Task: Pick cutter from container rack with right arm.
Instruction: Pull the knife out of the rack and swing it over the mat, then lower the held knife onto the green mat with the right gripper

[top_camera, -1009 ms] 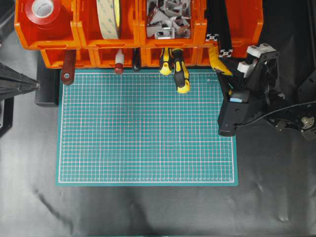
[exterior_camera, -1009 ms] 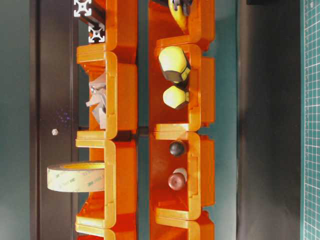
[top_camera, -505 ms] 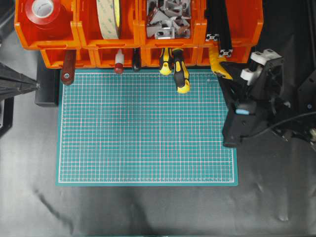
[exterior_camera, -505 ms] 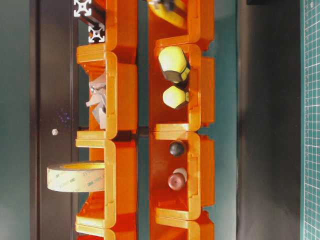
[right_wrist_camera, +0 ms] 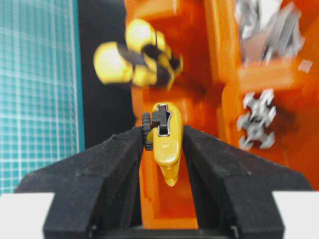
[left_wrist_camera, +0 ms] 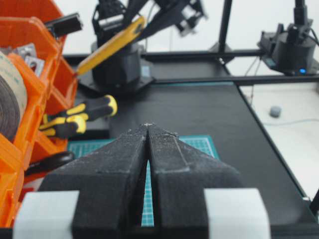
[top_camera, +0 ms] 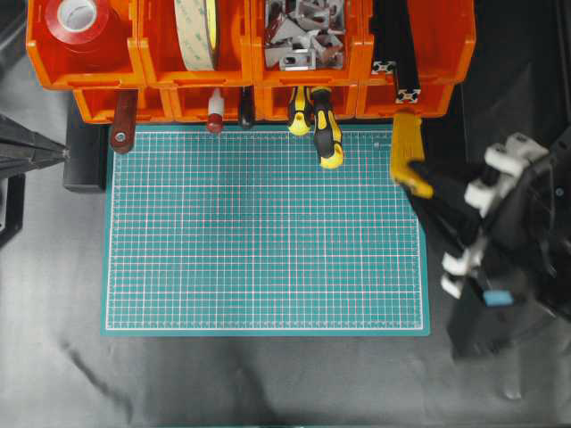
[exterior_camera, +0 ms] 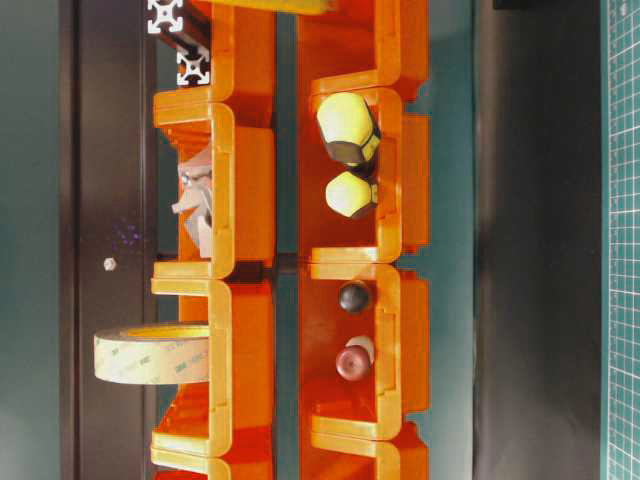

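Now the cutter (top_camera: 407, 153) is out of the container rack (top_camera: 250, 62) and sits at the upper right of the overhead view, over the top right corner of the green mat (top_camera: 263, 227), its far end just below the rightmost lower bin. The right claw (right_wrist_camera: 162, 144) is pinching it: in the right wrist view the yellow body with its black slider is wedged between the two black fingers (right_wrist_camera: 99, 169). The hold looks to be near one end rather than the middle, so most of the length sticks out and could swing or slip. To finish the lift well, the right arm (top_camera: 500, 241) would best keep its squeeze steady, draw the cutter away along its own length until the tip is well clear of the bin lip, and avoid sharp wrist turns. The yellow-and-black screwdrivers (top_camera: 319, 125) hang just beside the path toward the left, so the move should stay away from them. The left claw (left_wrist_camera: 148, 134) is pressed together on nothing, high over the counter (left_wrist_camera: 199, 109), well apart from the work.
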{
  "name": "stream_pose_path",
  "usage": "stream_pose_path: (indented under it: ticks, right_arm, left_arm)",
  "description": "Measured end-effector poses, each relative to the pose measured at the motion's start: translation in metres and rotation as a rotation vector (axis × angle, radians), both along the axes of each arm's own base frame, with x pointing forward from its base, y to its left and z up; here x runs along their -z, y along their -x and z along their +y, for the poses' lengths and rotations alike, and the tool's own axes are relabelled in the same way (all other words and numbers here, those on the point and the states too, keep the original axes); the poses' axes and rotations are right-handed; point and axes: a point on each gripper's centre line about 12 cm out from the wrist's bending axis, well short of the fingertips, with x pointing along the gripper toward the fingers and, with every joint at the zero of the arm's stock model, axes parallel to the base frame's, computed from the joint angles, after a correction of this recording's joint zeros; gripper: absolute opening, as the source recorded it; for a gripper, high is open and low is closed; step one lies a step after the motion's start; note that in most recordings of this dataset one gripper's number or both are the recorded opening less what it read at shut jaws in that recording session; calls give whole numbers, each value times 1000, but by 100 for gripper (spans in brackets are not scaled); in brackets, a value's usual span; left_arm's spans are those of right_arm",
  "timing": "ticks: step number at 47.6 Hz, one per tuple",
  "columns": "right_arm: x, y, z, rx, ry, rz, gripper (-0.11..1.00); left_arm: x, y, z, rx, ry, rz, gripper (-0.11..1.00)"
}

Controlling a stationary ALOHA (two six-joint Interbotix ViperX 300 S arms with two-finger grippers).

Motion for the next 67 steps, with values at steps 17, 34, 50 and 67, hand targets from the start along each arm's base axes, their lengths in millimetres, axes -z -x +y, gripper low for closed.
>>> stream_pose_path:
  ticks: [17,34,50,67]
  right_arm:
    - [-33,-33,74,-333,-62,-55,28]
    - [35,-75,112,-574,-117,24,28]
    - [103,-106,65,-650,-163,123,28]
    - [126,-135,15,-594,-170,143,28]
  left_arm:
    - [-4,15,1,0,62,16,0]
    - [-8,21,1,1,94,22,0]
    - [-9,21,1,1,99,20,0]
    - [-9,15,1,2,114,3,0]
